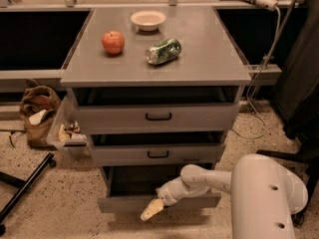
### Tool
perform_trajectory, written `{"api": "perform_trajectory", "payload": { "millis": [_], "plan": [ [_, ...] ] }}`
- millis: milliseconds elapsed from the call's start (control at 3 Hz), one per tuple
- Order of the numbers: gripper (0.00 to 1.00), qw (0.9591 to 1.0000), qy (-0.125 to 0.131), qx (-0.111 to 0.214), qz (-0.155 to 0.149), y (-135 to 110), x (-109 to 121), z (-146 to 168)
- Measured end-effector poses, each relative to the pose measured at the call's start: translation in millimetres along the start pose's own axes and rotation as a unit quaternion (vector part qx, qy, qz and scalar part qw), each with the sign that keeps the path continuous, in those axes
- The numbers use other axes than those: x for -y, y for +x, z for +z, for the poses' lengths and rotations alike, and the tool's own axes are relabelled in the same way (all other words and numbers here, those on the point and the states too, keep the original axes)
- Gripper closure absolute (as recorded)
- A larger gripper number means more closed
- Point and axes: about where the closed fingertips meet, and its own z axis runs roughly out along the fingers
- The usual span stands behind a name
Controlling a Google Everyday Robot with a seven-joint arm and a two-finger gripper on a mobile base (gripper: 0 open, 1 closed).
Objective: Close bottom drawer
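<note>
One white arm (204, 179) comes in from the robot's big rounded body (266, 198), which fills the spot just in front and to the right of the cabinet (238, 92). The arm angles down and left, and the hand (152, 209) ends up right in front of the cabinet's base, hanging over the lower edge of the bottom drawer (124, 203). Honestly can't tell if the hand is spread or pressed together, it just reads as one pale tapered tip from here. Also can't say for sure whether it's touching the panel.

The bottom drawer sits at the very bottom of the cabinet and it's pulled out a good way, plain grey front sticking forward with the dark tray open behind it. Above it the middle drawer (129, 156) and the top drawer (114, 117) both have black bar handles, and each one is poking out a little too.

On the counter (214, 54) that tops the cabinet: a red apple (113, 42) towards the left, a can (163, 51) lying on its side near the middle, and a pale bowl (148, 19) near the back edge. Apple and can are apart, not touching.

Off to the cabinet's left, a brown bag (37, 108) sits on the speckled floor (65, 203).
</note>
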Motion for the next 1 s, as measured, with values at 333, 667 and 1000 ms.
{"api": "perform_trajectory", "payload": {
  "millis": [333, 667, 1000],
  "plan": [
    [0.0, 1.0, 0.0, 0.0, -0.001, -0.8, 0.0, 0.7],
    [0.0, 0.9998, 0.018, 0.003, 0.006, 9.6, -5.7, -17.1],
    [0.0, 0.9982, 0.038, 0.013, 0.044, 45.2, -8.2, -37.5]
  ]
}}
